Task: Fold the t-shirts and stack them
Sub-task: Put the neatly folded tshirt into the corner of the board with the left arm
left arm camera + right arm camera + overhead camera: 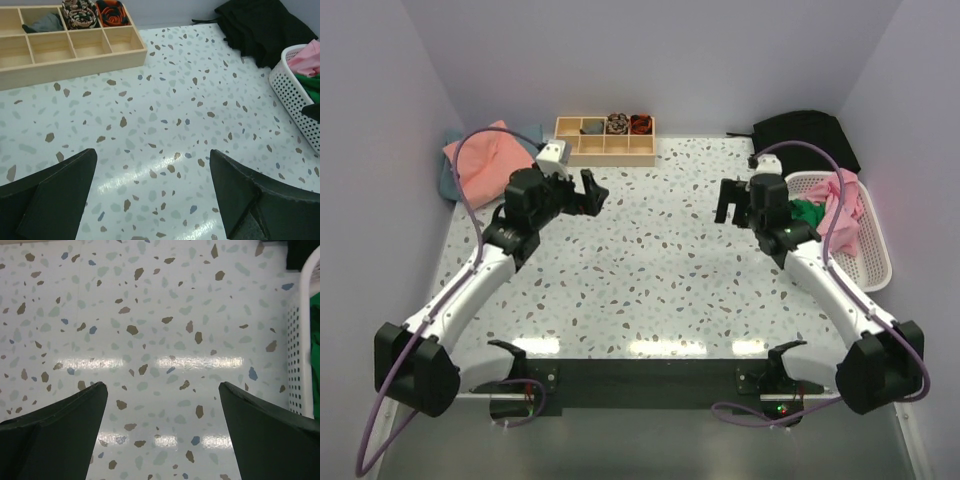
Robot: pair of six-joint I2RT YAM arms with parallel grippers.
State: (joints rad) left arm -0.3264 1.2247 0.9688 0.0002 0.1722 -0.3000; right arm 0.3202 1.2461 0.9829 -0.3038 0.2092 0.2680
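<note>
Left end effector point(590, 190) above speckled table point(650, 270)

A salmon shirt point(485, 160) lies roughly folded at the far left, on a teal shirt point(448, 184). A pink shirt point(846, 208) and a green shirt point(807, 212) lie crumpled in the basket point(876, 258) at the right.

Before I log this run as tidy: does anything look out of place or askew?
Only the pink t-shirt heaped over the white basket's rim at right, a green t-shirt bunched beside it. Nothing looks spilled or damaged.
</note>
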